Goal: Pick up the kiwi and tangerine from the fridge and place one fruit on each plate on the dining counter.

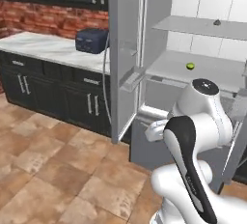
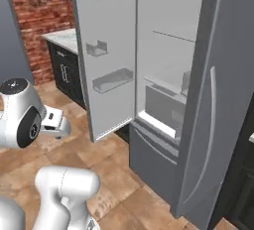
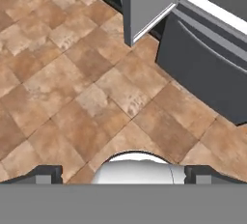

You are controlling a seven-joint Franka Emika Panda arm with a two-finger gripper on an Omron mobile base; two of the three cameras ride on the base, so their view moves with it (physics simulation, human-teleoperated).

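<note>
While the fridge [image 1: 144, 49] stands with its doors swung open, the kiwi [image 1: 190, 66] sits alone on the middle glass shelf [image 1: 202, 68], about midway between that shelf's front and back edges and toward its centre. A small dark lump [image 1: 217, 22] rests on the shelf above, too small to identify. In the left base view the arm is folded up low in front of the fridge's grey bottom drawer [image 3: 207, 73], and the left door's inner side carries translucent bins [image 2: 113, 80]. To the left of the fridge runs a wall counter [image 1: 43, 47] with a pale veined top over dark cabinets; a dark blue toaster [image 1: 91, 40] stands at its right end, close to the open door, with red brick behind. The gripper [image 3: 123, 175] points down at the brown tiled floor [image 3: 72, 97]; its two dark fingertips [image 3: 46, 175] stand far apart with nothing between them, so it is released and carrying nothing.
</note>
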